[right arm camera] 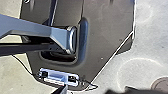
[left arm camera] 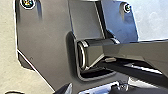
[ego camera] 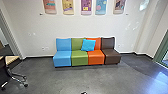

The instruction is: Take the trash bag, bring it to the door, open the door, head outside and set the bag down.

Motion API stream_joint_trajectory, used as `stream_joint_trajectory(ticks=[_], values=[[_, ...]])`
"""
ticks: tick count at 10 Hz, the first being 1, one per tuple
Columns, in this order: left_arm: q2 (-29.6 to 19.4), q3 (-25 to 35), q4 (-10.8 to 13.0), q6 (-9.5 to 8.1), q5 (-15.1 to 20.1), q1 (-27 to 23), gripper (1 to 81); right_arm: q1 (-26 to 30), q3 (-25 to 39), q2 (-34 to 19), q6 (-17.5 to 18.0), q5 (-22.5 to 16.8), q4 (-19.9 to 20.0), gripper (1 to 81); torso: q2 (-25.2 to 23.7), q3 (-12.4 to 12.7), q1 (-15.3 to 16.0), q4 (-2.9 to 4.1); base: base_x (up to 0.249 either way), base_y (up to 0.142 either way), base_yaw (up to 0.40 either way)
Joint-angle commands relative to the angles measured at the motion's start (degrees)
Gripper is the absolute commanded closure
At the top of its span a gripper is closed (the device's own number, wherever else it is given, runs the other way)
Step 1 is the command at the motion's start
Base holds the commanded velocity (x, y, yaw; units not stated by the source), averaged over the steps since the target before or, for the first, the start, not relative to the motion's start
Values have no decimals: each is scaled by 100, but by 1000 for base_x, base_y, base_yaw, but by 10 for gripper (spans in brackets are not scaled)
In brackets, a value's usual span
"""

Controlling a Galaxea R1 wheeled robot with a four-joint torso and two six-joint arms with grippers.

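Four joined armless seats in blue, green, orange and dark brown sit mid-frame in the head view, backs to the white wall, likely to keep the walkway usable. Bright blue square cushion leans tilted over the green/orange seam; seats carry it, backrests prop it. Colourful posters hang in a row along the top of the frame, above the seats, probably so sitters don't block them. Dark wheeled chair, lower left, on castors, so easy to shift. Green-framed glass at the right edge: door or window, can't tell. If it's the exit, the robot probably needs to turn that way, minding the chair.

Left wrist view: robot's own dark base plate and jointed bar over pale, sunlit floor. Left jaws: can't tell wide or narrow, or whether they hold anything.

Right wrist view: same plate and bar, plus a black ragged-edged shape overlapping the floor. Could be bag plastic or robot hardware, can't tell. Right jaws: state and load can't be told. Trash bag: location can't be confirmed; if carried, a swinging load could snag on furniture.
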Motion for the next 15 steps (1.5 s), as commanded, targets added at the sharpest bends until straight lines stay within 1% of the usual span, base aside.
stream_joint_trajectory(ticks=[1, 5, 15], values=[[15, 41, -70, -18, 338, -156, 10, 159, 16, -51, -13, -350, -50, 10, -1, 0, 0, 0, 122, 0, 0], [6, 41, -131, -18, 338, -156, 10, 150, 16, -25, -22, -341, -50, 10, -1, 0, 2, 0, 121, 0, 0], [23, 41, -114, -18, 347, -156, 10, 150, 7, -34, -22, -358, -59, 10, -1, 0, 5, 0, 107, 0, 0]])
